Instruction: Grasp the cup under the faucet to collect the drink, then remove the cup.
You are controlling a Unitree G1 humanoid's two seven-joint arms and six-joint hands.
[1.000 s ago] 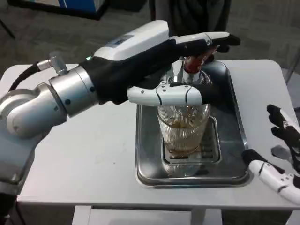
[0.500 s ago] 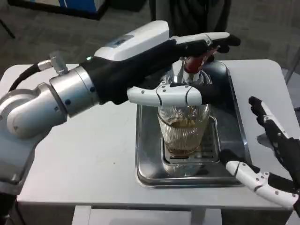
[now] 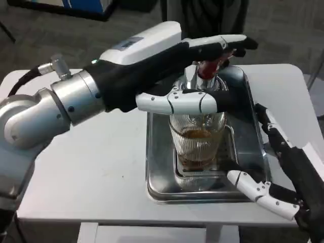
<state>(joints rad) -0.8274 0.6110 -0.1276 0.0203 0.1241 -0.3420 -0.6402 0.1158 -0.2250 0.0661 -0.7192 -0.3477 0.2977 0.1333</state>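
1. Because the ribbed glass cup [image 3: 196, 144] is rigid, smooth and part-filled with brown drink, it likely handles heavy, slippery and breakable; a grasp round its ribbed mid-wall seems safest. It stands on the tray [image 3: 157, 172], directly under the faucet [image 3: 202, 76].
2. Above the cup, the left hand [image 3: 167, 66] reaches over the faucet, fingers on its red lever [image 3: 208, 67].
3. Right of the cup, the right hand [image 3: 283, 177] is released, fingers spread, not touching it.
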